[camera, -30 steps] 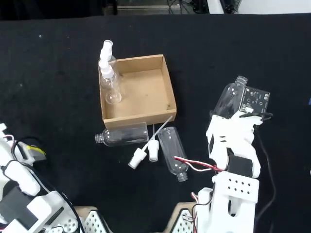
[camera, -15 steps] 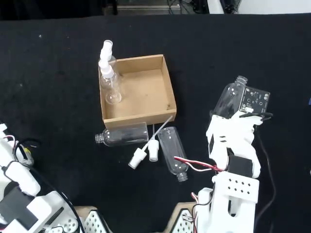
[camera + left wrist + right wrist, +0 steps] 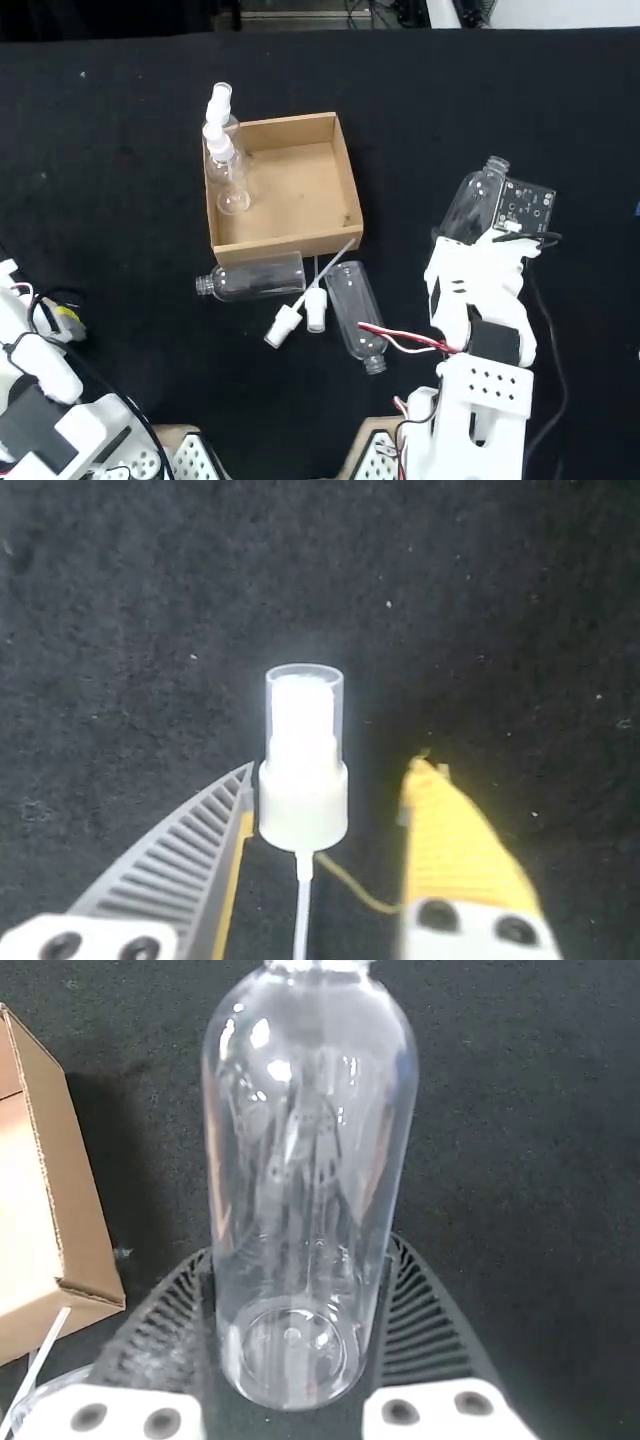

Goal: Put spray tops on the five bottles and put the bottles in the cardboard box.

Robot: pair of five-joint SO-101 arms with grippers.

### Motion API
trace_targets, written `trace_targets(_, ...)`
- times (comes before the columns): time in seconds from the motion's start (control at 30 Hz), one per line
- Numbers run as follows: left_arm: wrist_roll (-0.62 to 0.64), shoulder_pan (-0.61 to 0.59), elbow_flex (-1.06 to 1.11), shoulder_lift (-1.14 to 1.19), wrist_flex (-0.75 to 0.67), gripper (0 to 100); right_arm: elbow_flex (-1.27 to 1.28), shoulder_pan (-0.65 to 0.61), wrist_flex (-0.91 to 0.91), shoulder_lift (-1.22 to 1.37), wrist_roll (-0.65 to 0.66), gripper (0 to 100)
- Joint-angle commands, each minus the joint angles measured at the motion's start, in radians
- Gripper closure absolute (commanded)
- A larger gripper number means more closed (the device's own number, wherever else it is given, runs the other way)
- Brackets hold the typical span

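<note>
My right gripper (image 3: pixel 300 1260) is shut on a clear bottle (image 3: pixel 305 1170) that has no top, held off the table to the right of the cardboard box (image 3: pixel 340 170); the high view shows that bottle (image 3: pixel 470 203) with its neck pointing away. My left gripper (image 3: pixel 334 770) stands open over the black cloth. A white spray top (image 3: pixel 303 765) lies between its fingers, against the grey finger (image 3: pixel 215 830) and apart from the yellow one. Two topped bottles (image 3: pixel 224 150) lean at the box's left wall. Two bare bottles (image 3: pixel 255 277) (image 3: pixel 357 310) lie in front of the box with two loose spray tops (image 3: pixel 300 315).
The left arm (image 3: pixel 40 380) sits at the table's lower left edge, far from the box. The right arm's white base (image 3: pixel 480 390) stands at the front right, with a red wire running beside the nearer lying bottle. Black cloth covers the table.
The left gripper's yellow finger has shifted slightly at the lower left edge. The right arm and its bottle have not moved.
</note>
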Motion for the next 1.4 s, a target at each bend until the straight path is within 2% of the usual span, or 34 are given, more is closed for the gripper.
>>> trace_targets(0.0,-0.012,0.001,0.008,-0.005,0.005,88,-0.004,-0.012,-0.025,-0.03,-0.003,98.8)
trace_targets(0.27,-0.005,0.005,-0.024,-0.018,0.028,97,-0.016,-0.008,-0.018,-0.03,-0.006,98.8)
trace_targets(0.4,0.002,0.074,-0.255,-0.018,0.269,97,-0.079,-0.012,0.055,-0.031,-0.005,98.8)
trace_targets(0.5,0.066,0.148,-0.501,-0.014,0.471,97,-0.136,-0.015,0.133,-0.031,-0.009,98.8)
trace_targets(0.67,0.201,0.268,-0.839,-0.009,0.641,97,-0.14,-0.015,0.141,-0.031,-0.009,98.8)
trace_targets(0.83,0.319,0.397,-1.004,-0.017,0.686,97,-0.13,-0.049,0.141,-0.031,-0.011,98.8)
trace_targets(1.0,0.333,0.496,-1.033,-0.017,0.689,97,-0.128,-0.153,0.15,-0.031,-0.009,98.8)
trace_targets(1.13,0.333,0.521,-1.043,-0.025,0.694,97,-0.128,-0.175,0.15,-0.031,-0.008,98.8)
trace_targets(1.37,0.33,0.522,-1.032,-0.181,0.721,97,-0.087,-0.184,0.15,-0.124,-0.008,98.8)
